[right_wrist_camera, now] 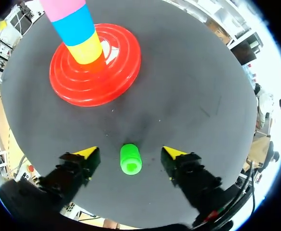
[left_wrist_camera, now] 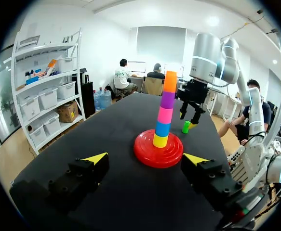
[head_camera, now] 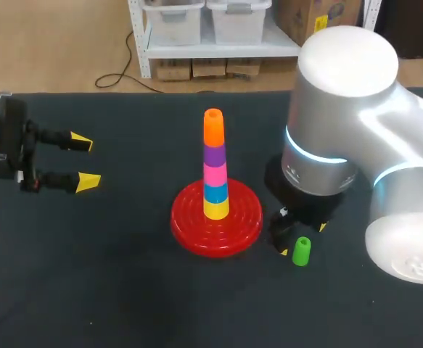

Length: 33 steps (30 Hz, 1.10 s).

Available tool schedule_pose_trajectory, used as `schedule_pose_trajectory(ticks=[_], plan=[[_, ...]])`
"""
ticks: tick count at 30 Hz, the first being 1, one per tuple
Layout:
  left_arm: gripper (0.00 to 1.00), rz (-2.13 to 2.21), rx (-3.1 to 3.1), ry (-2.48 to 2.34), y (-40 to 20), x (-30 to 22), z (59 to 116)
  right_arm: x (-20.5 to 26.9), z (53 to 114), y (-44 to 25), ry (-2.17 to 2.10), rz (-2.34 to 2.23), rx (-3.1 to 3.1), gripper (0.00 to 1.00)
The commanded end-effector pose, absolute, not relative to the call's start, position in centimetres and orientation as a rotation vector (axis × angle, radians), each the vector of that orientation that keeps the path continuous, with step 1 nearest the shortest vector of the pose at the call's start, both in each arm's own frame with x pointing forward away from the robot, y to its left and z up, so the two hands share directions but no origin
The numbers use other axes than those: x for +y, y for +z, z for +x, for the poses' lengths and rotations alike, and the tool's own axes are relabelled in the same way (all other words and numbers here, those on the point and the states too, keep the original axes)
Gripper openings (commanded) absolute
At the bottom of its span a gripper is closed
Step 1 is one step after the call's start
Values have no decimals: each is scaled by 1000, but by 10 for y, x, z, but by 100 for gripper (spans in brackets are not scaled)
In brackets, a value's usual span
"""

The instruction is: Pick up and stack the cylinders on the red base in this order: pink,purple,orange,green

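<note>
At the left of the black tabletop [head_camera: 124, 290], the left tool [head_camera: 84, 162] hangs with its yellow-tipped fingers spread wide and nothing between them. At the middle stands the red base [head_camera: 189, 225], whose peg carries, bottom to top, a yellow cylinder [head_camera: 216, 209], a blue cylinder [head_camera: 215, 193], the pink cylinder [head_camera: 215, 175], the purple cylinder [head_camera: 213, 156] and the orange cylinder [head_camera: 213, 129]. To its right, near the base's rim, the green cylinder [right_wrist_camera: 130, 160] rests on the tabletop between the fingers of the right tool [right_wrist_camera: 130, 152], which stand wide apart, neither touching it.
</note>
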<state>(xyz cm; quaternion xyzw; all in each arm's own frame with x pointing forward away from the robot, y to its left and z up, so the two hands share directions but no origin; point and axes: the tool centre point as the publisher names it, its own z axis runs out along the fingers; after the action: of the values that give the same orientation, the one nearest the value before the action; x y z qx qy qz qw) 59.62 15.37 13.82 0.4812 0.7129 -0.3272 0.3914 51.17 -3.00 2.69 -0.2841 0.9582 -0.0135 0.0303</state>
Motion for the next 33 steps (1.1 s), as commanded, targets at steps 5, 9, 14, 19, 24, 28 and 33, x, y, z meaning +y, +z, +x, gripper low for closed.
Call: schedule_pose_trajectory(ticks=[5,9,14,19,24,28,33], plan=[[100,1220,1807,-829,137,154,596,-30,509,21,-62,-857,2918,48],[100,1220,1807,-829,137,154,596,-33,509,18,-55,-846,2924,46],[100,1220,1807,-829,137,154,596,-35,508,20,-32,-832,2924,44],[100,1220,1807,-829,137,154,596,-37,509,21,-24,-827,2918,43],[100,1220,1807,-829,137,154,596,-36,508,23,-21,-828,2914,42],[100,1220,1807,-829,137,154,596,-34,507,27,-16,-835,2898,41],[100,1220,1807,-829,137,154,596,-33,506,31,-15,-842,2884,40]])
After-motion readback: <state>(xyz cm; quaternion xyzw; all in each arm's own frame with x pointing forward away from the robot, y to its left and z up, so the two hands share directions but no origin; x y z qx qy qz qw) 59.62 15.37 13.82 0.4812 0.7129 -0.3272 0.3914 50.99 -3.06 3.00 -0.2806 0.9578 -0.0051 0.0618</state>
